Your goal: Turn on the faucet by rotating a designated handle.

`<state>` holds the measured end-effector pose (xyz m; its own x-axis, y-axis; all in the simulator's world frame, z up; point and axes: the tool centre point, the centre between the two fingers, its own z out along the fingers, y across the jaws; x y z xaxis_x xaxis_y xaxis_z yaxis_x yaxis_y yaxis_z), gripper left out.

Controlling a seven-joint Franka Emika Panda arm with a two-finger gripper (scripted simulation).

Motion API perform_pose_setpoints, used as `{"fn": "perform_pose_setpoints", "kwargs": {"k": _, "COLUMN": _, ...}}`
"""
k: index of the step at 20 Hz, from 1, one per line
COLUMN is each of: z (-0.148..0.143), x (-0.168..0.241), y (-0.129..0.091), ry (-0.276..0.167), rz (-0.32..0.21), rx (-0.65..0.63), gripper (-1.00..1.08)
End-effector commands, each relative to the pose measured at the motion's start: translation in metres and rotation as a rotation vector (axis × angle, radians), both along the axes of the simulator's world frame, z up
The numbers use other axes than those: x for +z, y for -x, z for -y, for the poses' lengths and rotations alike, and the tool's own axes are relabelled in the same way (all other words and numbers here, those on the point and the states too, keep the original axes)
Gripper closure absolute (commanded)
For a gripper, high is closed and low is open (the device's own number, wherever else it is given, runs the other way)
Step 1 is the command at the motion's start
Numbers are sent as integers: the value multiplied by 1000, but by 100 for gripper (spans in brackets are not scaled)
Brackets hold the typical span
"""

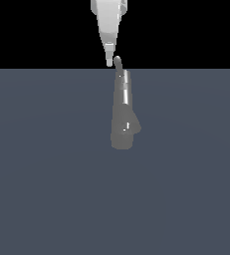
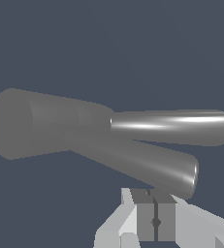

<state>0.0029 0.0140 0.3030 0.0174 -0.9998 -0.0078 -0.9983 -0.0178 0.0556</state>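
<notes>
Gripper [image 2: 155, 222] fingers pressed together, tips just beside handle [image 1: 117, 62] atop faucet [image 1: 123, 112]; apparently positioned for pushing, not grasping.

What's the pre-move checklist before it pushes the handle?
1. Gripper shut for pushing: ok, the pads meet in the wrist view.
2. Gripper near the faucet top: ok, its tip sits beside the top in the exterior view.
3. Contact with the handle: cannot tell.
4. Which of the two rods is the handle: cannot tell for certain.
5. Faucet upright: ok.
</notes>
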Motion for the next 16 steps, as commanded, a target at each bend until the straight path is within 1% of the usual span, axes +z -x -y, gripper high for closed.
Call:
{"fn": "perform_pose_setpoints", "kwargs": {"k": 1, "z": 27, "x": -1, "y": 1, "ry": 3, "rz": -3, "rx": -18, "gripper": 108}}
{"fn": "perform_pose_setpoints", "kwargs": {"k": 10, "z": 90, "x": 0, "y": 4, "ry": 3, "rz": -5, "rx": -23, "gripper": 108}}
{"fn": "perform_pose_setpoints", "kwargs": {"k": 11, "z": 90, "x": 0, "y": 4, "ry": 3, "rz": -5, "rx": -23, "gripper": 108}}
{"fn": "perform_pose_setpoints", "kwargs": {"k": 12, "z": 59, "x": 0, "y": 1, "ry": -4, "rz": -3, "rx": 17, "gripper": 108}}
{"fn": "perform_pose_setpoints", "kwargs": {"k": 16, "z": 73, "x": -4, "y": -7, "ry": -3, "rz": -3, "rx": 12, "gripper": 108}}
